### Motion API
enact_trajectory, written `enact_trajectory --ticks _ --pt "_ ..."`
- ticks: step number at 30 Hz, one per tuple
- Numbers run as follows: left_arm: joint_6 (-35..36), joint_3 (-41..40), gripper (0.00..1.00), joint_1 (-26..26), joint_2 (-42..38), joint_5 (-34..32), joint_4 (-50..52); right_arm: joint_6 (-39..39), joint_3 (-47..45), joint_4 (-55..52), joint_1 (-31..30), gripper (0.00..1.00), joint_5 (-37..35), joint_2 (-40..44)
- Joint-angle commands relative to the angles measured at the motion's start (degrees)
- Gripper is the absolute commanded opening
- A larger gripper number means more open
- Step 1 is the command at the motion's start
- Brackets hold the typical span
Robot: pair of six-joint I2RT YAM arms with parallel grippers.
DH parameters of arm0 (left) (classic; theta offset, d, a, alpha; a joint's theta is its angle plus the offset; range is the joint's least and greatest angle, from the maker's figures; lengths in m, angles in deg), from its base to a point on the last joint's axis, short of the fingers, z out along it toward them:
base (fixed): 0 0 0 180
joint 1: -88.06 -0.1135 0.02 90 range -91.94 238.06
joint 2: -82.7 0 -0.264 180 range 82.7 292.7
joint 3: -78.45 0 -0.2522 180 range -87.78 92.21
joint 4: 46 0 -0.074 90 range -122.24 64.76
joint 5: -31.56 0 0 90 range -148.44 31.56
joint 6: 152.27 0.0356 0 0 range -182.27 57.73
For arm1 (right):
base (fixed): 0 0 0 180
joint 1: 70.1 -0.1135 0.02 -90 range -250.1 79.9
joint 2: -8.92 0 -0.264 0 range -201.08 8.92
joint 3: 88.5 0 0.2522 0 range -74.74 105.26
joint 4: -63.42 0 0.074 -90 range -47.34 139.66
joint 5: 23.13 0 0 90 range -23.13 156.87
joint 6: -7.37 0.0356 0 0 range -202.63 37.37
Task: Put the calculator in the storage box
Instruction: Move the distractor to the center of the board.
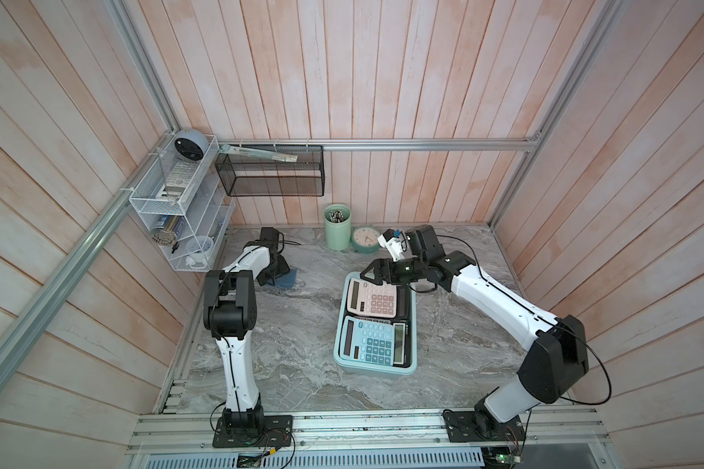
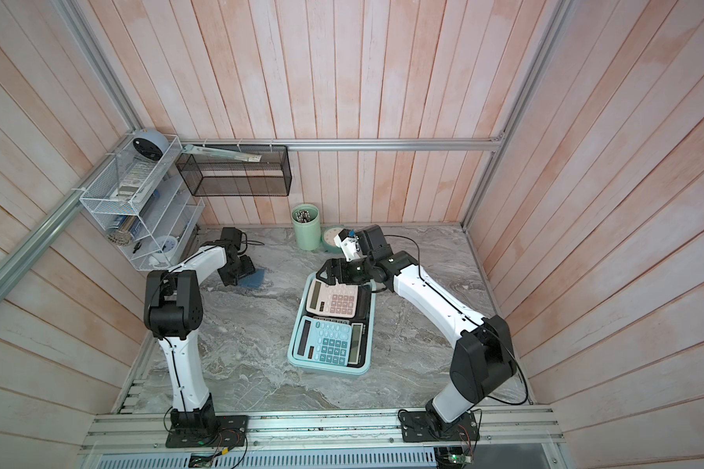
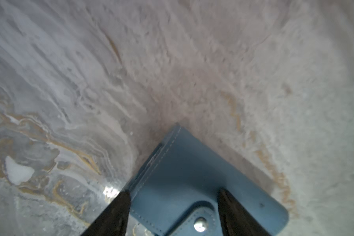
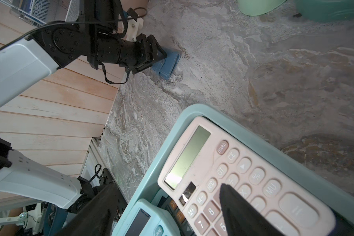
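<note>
I count one storage box (image 1: 372,369) with three calculators showing in it: a pink calculator (image 1: 372,298) and a blue calculator (image 1: 368,341) on top, and a black calculator (image 1: 401,343) partly hidden beneath. My right gripper (image 1: 370,274) hangs over the pink one's far end, jaws apart, holding nothing. My left gripper (image 3: 174,192) is spread over a single blue wallet (image 3: 192,173) on the table (image 1: 301,365), well apart from the box.
</note>
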Motion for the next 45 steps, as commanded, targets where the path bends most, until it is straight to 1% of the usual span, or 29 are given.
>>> enact_trajectory --ticks 1,5,9,13,16,18,19,23,27,29,31,33,36,39,41,44,45 --pt "-2.7 -8.8 0.66 0.2 -5.2 3.6 -1.5 -0.7 4.0 -1.8 -2.3 0.84 0.6 -1.5" --pt "-4.7 -20.0 0.66 0.2 -12.6 6.5 -4.3 -0.6 6.8 -1.6 -5.0 0.84 0.3 -4.5" --pt "-7.9 -31.6 0.65 0.2 -23.5 10.0 -7.7 1.2 9.4 0.5 -7.1 0.84 -0.3 -8.1" --pt "-10.9 -38.9 0.65 0.1 -34.9 9.9 -8.3 2.0 11.8 1.1 -8.6 0.83 -1.5 -11.5" --pt "-12.4 -41.1 0.69 -0.2 -42.1 7.2 -7.4 2.5 12.7 1.1 -9.3 0.83 -2.6 -12.9" --pt "-13.1 -41.4 0.73 -0.2 -44.9 6.5 -7.0 2.4 13.2 0.3 -9.1 0.83 -3.9 -12.8" --pt "-13.5 -41.4 0.73 -0.2 -45.8 6.9 -7.0 2.1 13.6 -0.6 -8.9 0.83 -4.5 -12.6" --pt "-14.5 -39.8 0.74 1.3 -47.2 13.1 -8.4 1.3 15.3 -4.7 -6.3 0.83 -6.2 -10.6" --pt "-16.4 -37.3 0.79 7.8 -49.2 16.8 -9.3 1.9 10.6 -5.5 -2.2 0.83 -9.2 -3.0" --pt "-18.5 -37.0 0.82 10.9 -50.2 19.2 -11.5 3.2 6.8 -5.1 0.7 0.83 -9.0 0.6" --pt "-19.6 -36.6 0.85 13.7 -51.1 21.0 -13.6 5.3 1.6 -4.1 5.2 0.83 -7.4 4.4" --pt "-20.3 -37.0 0.89 15.2 -52.3 21.3 -14.8 6.5 -2.8 -3.0 9.4 0.84 -5.5 7.6" --pt "-22.0 -39.6 0.93 16.0 -53.3 24.1 -18.0 6.1 -8.8 -2.0 15.1 0.87 -0.4 11.2" --pt "-26.4 -41.6 0.95 16.5 -53.1 28.9 -22.1 7.4 -15.0 -1.0 19.6 0.87 4.1 13.9" --pt "-29.0 -41.1 0.97 16.9 -52.0 31.8 -22.8 9.9 -18.2 -1.3 21.5 0.85 6.9 14.9" --pt "-31.7 -38.9 0.99 17.0 -49.5 35.2 -21.0 9.1 -21.3 -2.9 21.2 0.84 9.3 16.8" --pt "-32.1 -38.3 0.99 17.1 -48.5 35.9 -20.5 9.4 -22.5 -2.3 21.2 0.84 11.0 17.5"
